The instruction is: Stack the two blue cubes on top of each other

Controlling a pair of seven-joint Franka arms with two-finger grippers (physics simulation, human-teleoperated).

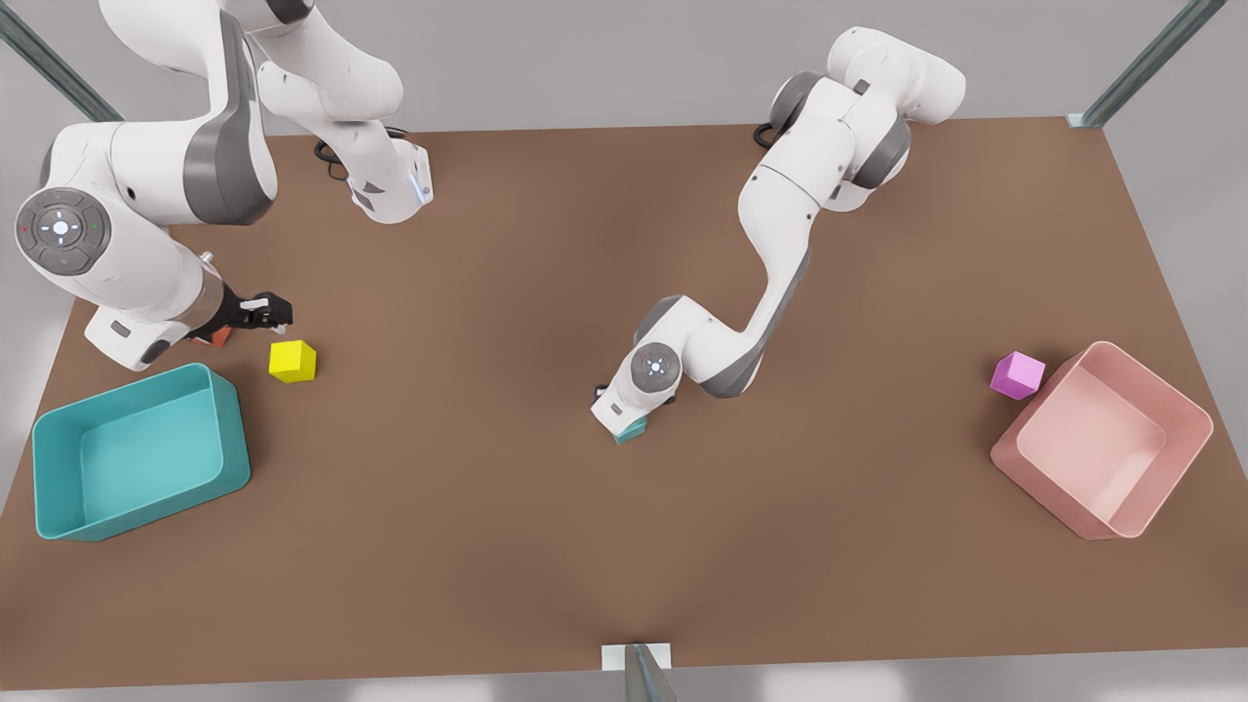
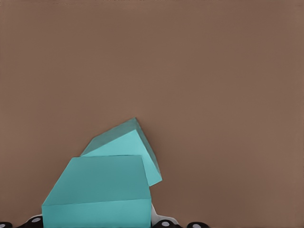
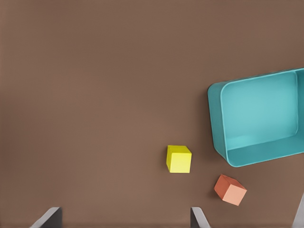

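hanging low over the middle of the brown table (image 1: 507,507), the left claw (image 1: 624,421) is hidden in the front view under its own white wrist, with a sliver of teal showing just below it. the left wrist view looks straight onto the two blue cubes: the nearer blue cube (image 2: 99,192) sits right at the claw, close against the dark finger parts at the frame's edge, and the farther blue cube (image 2: 128,145) lies tilted just behind it, touching or nearly touching it. whether one rests on the other i cannot tell. whether the left claw's fingers press on the nearer cube or stand apart from it i cannot tell either.

the right claw (image 1: 265,310) hangs at the front view's left, above the table and clear of everything, its dark fingers (image 3: 47,218) spread apart with nothing between them. just beside it in the front view lies a yellow cube (image 1: 292,361), and an orange cube (image 3: 230,189) lies near that, partly hidden behind the arm's wrist in the front view. a teal bin (image 1: 58,487) stands near both, closer to the front view's lower left corner.

well apart, at the front view's right, a magenta cube (image 1: 1017,375) sits just beside a pink bin (image 1: 1185,458).
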